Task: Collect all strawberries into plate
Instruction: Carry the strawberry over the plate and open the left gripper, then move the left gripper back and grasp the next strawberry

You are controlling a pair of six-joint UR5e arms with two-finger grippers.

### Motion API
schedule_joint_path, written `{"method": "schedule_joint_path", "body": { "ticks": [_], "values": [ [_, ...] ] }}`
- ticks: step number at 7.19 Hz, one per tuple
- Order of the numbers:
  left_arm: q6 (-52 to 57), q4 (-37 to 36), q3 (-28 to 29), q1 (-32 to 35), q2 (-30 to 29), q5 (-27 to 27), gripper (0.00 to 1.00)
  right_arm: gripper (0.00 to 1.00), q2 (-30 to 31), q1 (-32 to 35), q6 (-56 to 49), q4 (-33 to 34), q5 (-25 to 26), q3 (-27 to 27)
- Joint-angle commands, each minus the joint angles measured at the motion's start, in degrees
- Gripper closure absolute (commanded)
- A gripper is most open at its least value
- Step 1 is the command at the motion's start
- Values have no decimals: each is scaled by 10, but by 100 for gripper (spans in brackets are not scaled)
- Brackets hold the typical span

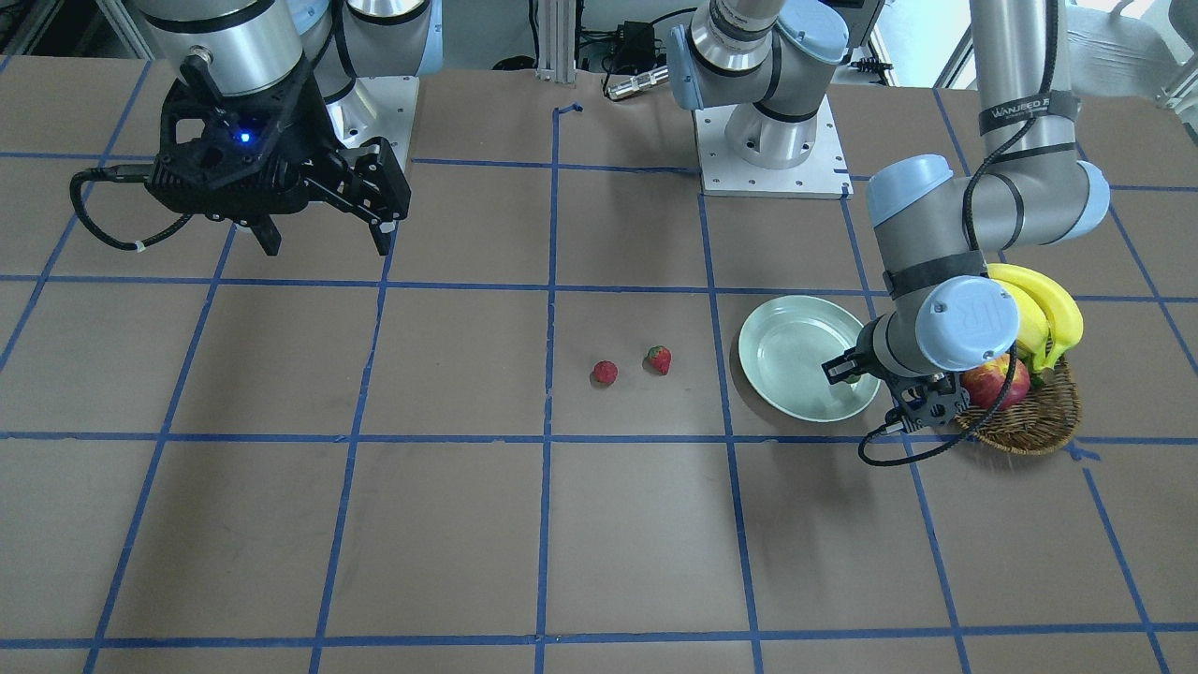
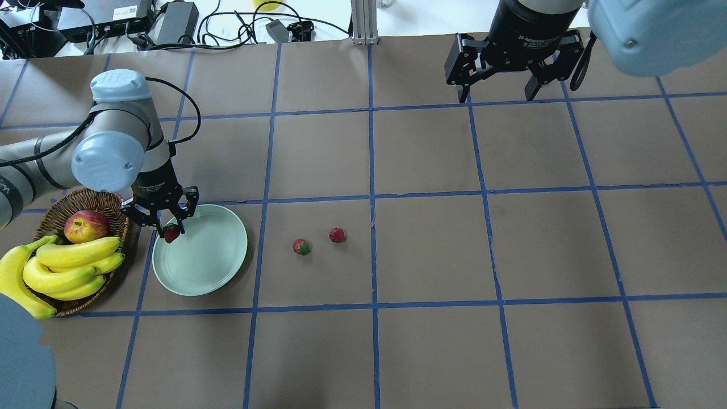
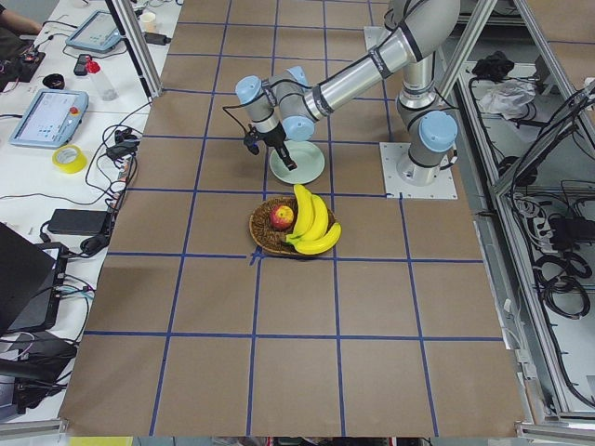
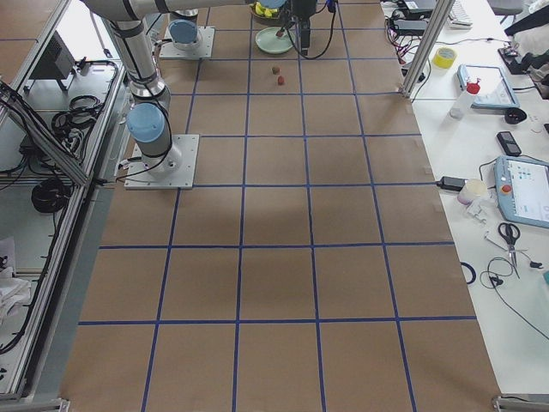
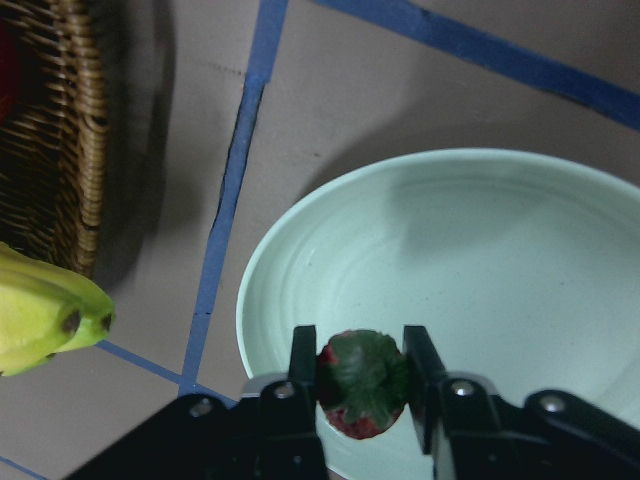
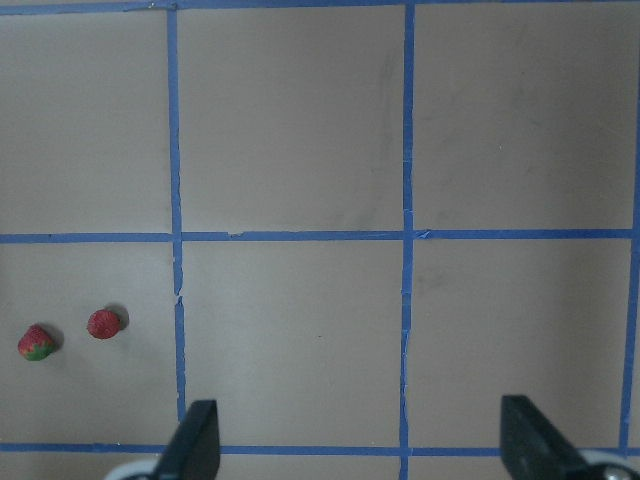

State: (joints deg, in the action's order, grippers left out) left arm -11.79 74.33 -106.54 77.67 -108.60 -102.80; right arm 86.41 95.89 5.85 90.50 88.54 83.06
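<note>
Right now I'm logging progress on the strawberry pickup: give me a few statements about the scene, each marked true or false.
1. The left gripper is shut on a small red strawberry above the round pale mint-green plate. True.
2. The plate already holds strawberries. False: nothing lies in it; two other strawberries lie on the brown table.
3. The right gripper is open and empty. True.
4. The red-yellow apple sits on the plate. False: it is in the brown woven wicker basket beside yellow bananas.
</note>
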Motion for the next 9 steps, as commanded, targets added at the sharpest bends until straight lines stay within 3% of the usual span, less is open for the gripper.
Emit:
{"method": "schedule_joint_path", "body": {
  "ticks": [1,2,5,6,9],
  "values": [
    [-2,-2,4,26,17,4,0,0,1,0,0,-8,-1,0],
    [-40,-2,5,70,29,26,0,0,1,0,0,-8,-1,0],
    [-301,-3,5,175,30,136,0,0,1,0,0,-8,-2,0],
    [-320,-15,2,175,23,192,0,0,1,1,0,-8,-1,0],
    [-314,-84,-29,175,4,205,0,0,1,1,0,-8,0,0]
  ]
}}
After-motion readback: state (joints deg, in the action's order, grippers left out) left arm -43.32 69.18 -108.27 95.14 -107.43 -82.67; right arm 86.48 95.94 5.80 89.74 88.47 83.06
